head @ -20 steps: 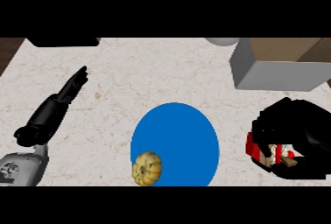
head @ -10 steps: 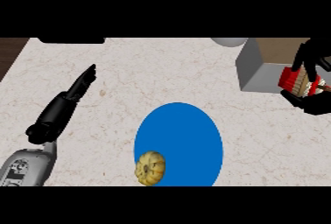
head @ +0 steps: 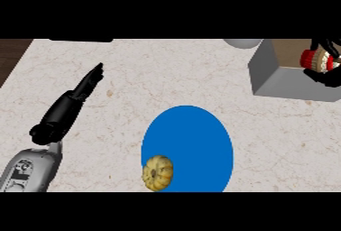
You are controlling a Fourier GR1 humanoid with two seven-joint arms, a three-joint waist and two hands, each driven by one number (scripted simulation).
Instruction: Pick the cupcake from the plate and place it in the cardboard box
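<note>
My right robot hand (head: 324,67) is clamped on one cupcake (head: 314,59) over one cardboard box (head: 288,79). One small pumpkin sits on one blue plate (head: 193,135); my left robot hand (head: 75,100) lies straight-fingered on the worktop (head: 166,72).

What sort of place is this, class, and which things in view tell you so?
Probably a kitchen counter: a pale marbled countertop holds a blue plate with a small pumpkin on it, and the right hand holds a cupcake over a cardboard box.

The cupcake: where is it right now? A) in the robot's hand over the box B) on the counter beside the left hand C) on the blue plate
A: the right hand has its fingers curled round the cupcake above the open cardboard box.
</note>
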